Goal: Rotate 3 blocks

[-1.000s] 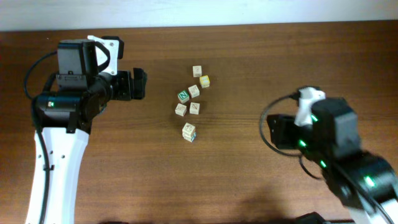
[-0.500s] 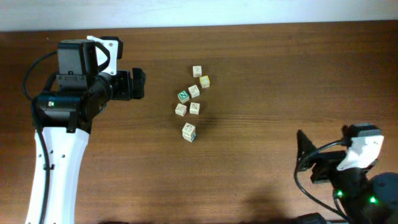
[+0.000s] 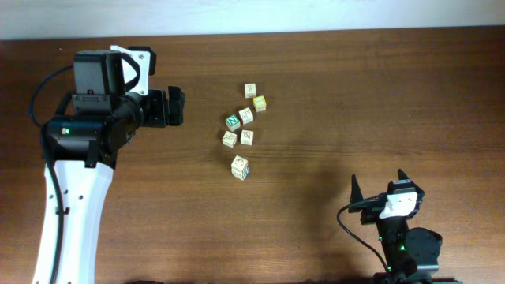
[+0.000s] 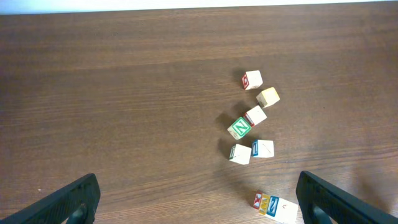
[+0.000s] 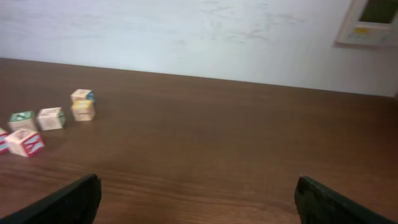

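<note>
Several small pale wooden blocks (image 3: pixel 246 115) lie clustered at the table's middle, among them a green-lettered one (image 3: pixel 232 122) and one set apart nearer the front (image 3: pixel 240 167). My left gripper (image 3: pixel 180 106) hovers open to the left of the cluster, holding nothing. In the left wrist view the blocks (image 4: pixel 255 116) lie ahead of the open left gripper (image 4: pixel 199 205), the nearest block (image 4: pixel 275 206) close to the right finger. My right gripper (image 3: pixel 379 180) is open at the front right, far from the blocks. Its wrist view shows the blocks (image 5: pixel 50 118) at far left and the right gripper (image 5: pixel 199 199) with nothing in it.
A dark wooden table (image 3: pixel 355 95) carries everything. A pale wall (image 5: pixel 199 31) rises behind its far edge. The left arm's white link (image 3: pixel 71 213) runs along the left side.
The right arm has drawn back from mid-right to the front edge and folded up, its jaws spreading wider. The left arm and the blocks have stayed put.
</note>
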Action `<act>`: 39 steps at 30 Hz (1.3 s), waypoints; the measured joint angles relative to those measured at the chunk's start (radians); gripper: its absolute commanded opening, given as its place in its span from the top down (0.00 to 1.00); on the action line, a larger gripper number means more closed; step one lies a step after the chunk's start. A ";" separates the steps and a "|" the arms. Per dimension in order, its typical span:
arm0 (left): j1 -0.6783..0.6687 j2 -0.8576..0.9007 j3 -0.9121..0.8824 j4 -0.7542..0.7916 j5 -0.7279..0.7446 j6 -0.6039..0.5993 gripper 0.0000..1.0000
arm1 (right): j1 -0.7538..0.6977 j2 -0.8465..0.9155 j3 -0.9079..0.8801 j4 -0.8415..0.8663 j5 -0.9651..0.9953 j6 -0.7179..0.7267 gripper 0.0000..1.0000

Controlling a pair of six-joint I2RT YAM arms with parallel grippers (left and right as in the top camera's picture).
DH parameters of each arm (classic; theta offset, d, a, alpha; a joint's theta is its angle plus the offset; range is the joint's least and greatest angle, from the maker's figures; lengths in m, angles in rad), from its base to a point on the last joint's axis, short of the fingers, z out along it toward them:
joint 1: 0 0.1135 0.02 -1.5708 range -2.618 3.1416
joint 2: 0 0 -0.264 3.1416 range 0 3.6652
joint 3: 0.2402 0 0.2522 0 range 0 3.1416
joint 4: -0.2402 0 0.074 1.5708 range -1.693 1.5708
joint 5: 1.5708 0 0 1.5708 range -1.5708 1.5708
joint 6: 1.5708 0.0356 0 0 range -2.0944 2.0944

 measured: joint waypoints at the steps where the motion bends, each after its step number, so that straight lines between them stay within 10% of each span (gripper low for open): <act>1: 0.000 0.000 0.000 0.000 0.000 0.000 0.01 | 0.000 0.000 0.000 0.001 0.011 0.000 0.02; 19: 0.000 -0.002 -0.004 -0.036 -0.042 0.024 0.01 | 0.000 -0.003 -0.043 0.093 0.033 0.000 0.02; 31: 0.001 -0.774 -1.121 0.858 -0.062 0.225 0.01 | 0.000 -0.005 -0.045 0.097 0.037 0.000 0.02; 39: 0.018 -1.325 -1.502 0.878 -0.076 0.440 0.01 | 0.000 -0.004 -0.046 0.097 0.037 0.000 0.02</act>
